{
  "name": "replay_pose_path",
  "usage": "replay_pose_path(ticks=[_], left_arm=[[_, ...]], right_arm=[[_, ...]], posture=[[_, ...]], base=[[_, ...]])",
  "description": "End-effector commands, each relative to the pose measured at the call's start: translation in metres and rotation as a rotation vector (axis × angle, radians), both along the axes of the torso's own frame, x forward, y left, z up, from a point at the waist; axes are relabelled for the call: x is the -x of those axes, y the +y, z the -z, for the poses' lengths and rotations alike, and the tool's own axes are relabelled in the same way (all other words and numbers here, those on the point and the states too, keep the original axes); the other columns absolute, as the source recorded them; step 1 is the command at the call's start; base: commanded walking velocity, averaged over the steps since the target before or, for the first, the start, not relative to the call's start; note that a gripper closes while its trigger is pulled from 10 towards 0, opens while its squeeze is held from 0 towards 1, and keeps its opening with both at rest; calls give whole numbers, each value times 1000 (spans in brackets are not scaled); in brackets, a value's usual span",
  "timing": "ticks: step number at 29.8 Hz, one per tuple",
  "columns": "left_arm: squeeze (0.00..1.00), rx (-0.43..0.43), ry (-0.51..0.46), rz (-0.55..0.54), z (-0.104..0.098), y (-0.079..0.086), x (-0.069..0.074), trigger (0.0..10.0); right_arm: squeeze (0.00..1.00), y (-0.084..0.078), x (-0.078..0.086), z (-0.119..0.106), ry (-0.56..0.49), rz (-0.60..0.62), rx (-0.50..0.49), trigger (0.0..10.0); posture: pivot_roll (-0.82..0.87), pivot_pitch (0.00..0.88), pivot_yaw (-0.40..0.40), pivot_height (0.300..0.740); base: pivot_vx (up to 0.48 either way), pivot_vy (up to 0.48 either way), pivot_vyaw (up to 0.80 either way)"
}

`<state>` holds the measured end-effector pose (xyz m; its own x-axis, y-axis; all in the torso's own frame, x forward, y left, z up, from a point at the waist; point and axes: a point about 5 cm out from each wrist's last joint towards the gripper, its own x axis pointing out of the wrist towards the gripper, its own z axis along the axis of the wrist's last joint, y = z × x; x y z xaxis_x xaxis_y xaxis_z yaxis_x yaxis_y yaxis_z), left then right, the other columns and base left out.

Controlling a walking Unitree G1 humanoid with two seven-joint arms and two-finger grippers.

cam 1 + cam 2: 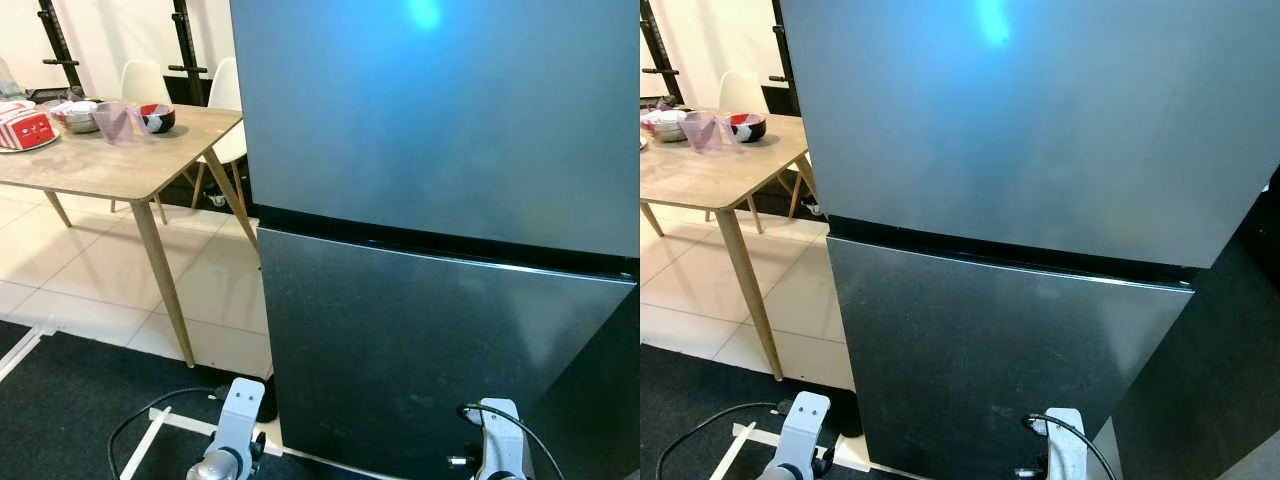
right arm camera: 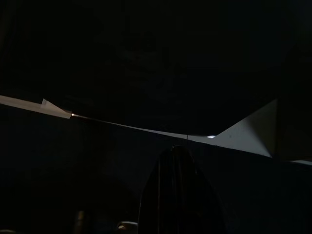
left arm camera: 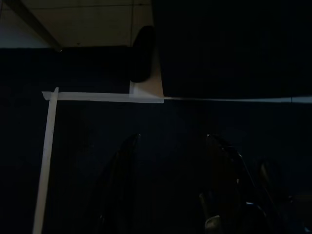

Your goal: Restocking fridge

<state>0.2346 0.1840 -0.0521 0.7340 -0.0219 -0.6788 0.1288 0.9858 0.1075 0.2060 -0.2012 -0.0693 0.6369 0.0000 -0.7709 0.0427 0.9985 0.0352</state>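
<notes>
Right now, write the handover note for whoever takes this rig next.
Left gripper: hangs low over the dark floor mat, fingers apart, holding nothing.
Right gripper: hangs low by the fridge's foot; too dark to tell its fingers.
Fridge: directly ahead, upper door and lower door both shut.
Wooden table: to the robot's left, carrying a red and white box, bowls and a clear cup.
Done: nothing visibly stocked; the robot stands before the fridge.
Left: open a door, bring the goods, load them, close up.
</notes>
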Motion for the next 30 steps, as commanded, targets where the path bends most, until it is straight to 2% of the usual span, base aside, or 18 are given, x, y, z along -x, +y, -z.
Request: replay_pose_path(ticks=[1, 7, 10, 14, 17, 24, 30], left_arm=[[0, 33, 12, -25, 2, -5, 2, 10000], [0, 49, 25, -54, 5, -6, 6, 10000], [0, 38, 29, -45, 7, -7, 8, 10000], [0, 33, 34, -17, 7, -7, 10, 10000], [0, 25, 27, -17, 6, -6, 8, 10000], [0, 31, 8, -45, 2, -4, 3, 10000], [0, 36, 17, -19, 3, -7, 3, 10000]], right_arm=[[0, -1, -2, -2, -17, 9, -11, 10000], [0, -1, -4, -3, -21, -1, -12, 10000], [0, -2, -2, -2, -22, -27, 38, 10000], [0, -1, -1, -2, -31, -7, 33, 10000], [0, 2, 0, -1, -34, -11, 22, 10000], [0, 1, 0, -2, -65, -13, 89, 10000], [0, 3, 2, 0, -55, -13, 42, 10000]], posture=[[-17, 0, -57, 740], [-19, 0, -68, 740], [-15, 0, -45, 740], [-29, 0, -29, 740], [-34, 0, -37, 740], [-13, 0, -43, 740], [-33, 0, -26, 740]], base=[[0, 0, 0], [0, 0, 0], [0, 0, 0], [0, 0, 0], [0, 0, 0], [0, 0, 0], [-82, 0, 0]])
